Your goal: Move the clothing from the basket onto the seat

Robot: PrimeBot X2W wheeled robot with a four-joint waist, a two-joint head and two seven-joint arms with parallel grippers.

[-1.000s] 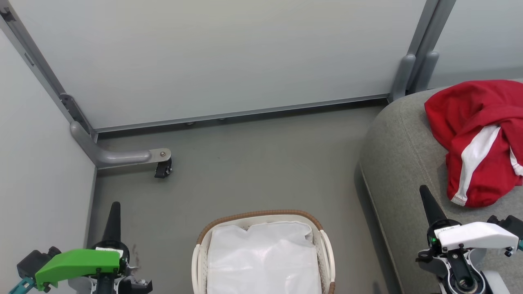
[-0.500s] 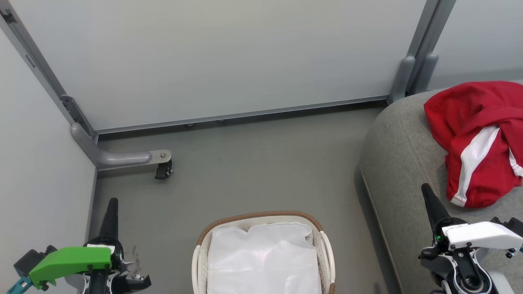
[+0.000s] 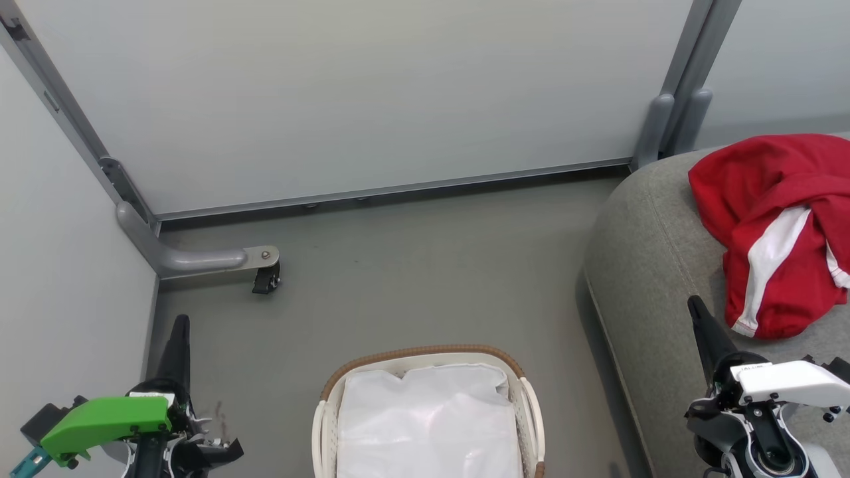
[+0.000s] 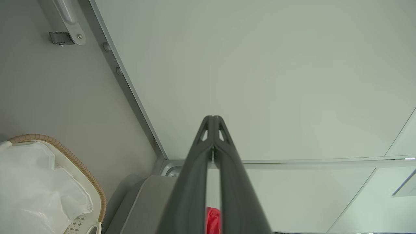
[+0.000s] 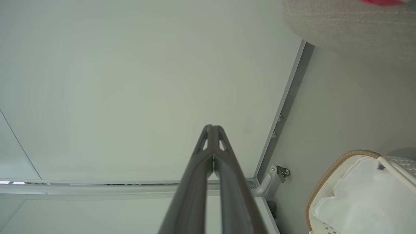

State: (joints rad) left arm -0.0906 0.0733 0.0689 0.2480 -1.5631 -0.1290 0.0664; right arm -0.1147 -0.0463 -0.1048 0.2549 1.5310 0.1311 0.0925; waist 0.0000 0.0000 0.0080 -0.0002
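Observation:
The clothing (image 3: 777, 226), bright red fabric with a broad white stripe and white trim, lies bunched on the grey seat (image 3: 651, 265) at the right. A sliver of red clothing (image 4: 213, 221) shows between my left fingers in the left wrist view. The basket (image 3: 425, 355), white with a brown woven rim, stands on the floor at bottom centre with just its white liner (image 3: 428, 425) showing inside. My left gripper (image 3: 180, 320) is shut and empty at the lower left, over the floor. My right gripper (image 3: 694, 302) is shut and empty at the seat's front edge, just left of the clothing.
Pale partition panels (image 3: 345, 93) close off the back and left. A grey bracket foot with a black caster (image 3: 265, 277) juts onto the grey floor (image 3: 412, 265) at the left. A grey post (image 3: 664, 126) stands behind the seat.
Both grippers have moved slightly up and outward in the head view, staying shut. The scene has shifted a little downward in the picture, so the camera has moved. Clothing and basket lie as before.

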